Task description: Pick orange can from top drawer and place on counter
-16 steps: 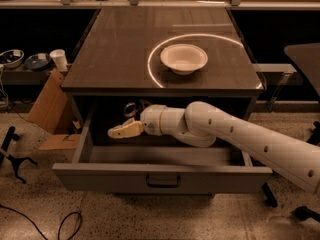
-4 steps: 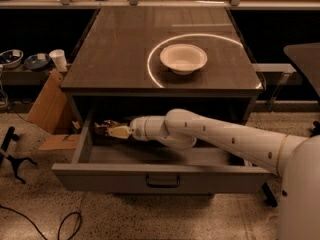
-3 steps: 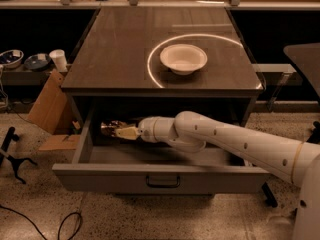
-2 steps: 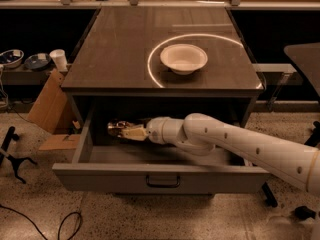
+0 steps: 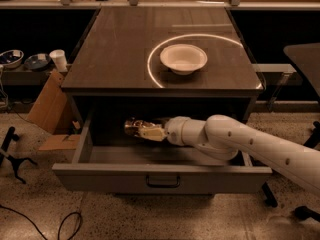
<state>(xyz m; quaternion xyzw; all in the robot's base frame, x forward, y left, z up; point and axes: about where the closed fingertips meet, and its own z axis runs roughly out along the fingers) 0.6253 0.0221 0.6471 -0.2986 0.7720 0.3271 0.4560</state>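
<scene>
Inside the drawer [image 5: 160, 175], left of centre in the frame, we are holding the can [image 5: 131, 126] in the pincer [image 5: 139, 129], fingers closed around it. Both are drifting right from where they were a second ago, so we are judging the grasp secure. Lifting it onto the desk [image 5: 115, 49] is coming next.

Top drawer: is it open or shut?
Open. The drawer is pulled out from under the counter; the hand grips the can inside it.
</scene>
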